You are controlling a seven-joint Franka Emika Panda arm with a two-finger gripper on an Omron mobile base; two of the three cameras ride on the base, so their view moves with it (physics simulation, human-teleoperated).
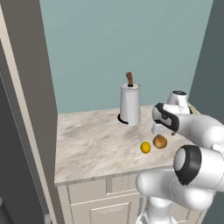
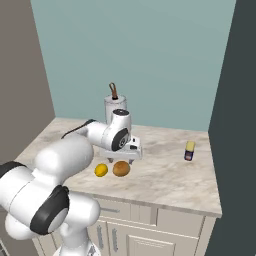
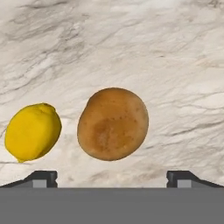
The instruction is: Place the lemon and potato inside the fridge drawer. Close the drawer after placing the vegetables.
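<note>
The brown-orange potato (image 3: 113, 124) lies on the marble counter (image 3: 131, 43) with the bright yellow lemon (image 3: 33, 131) close beside it, a narrow gap between them. From the base cameras both rest near the counter's front edge: potato (image 1: 160, 141) (image 2: 121, 169), lemon (image 1: 145, 147) (image 2: 101, 170). My gripper (image 3: 112, 177) (image 2: 128, 159) hovers just above the potato, pointing down. Its jaws stand open wider than the potato, with nothing between them. The fridge drawer is out of view.
A white paper towel roll on a holder (image 1: 130, 105) (image 2: 115, 106) stands at the back of the counter. A small yellow and blue jar (image 2: 189, 150) sits to the right. A tall cabinet side (image 1: 39, 87) bounds the counter's left, a dark panel (image 2: 235, 125) its right.
</note>
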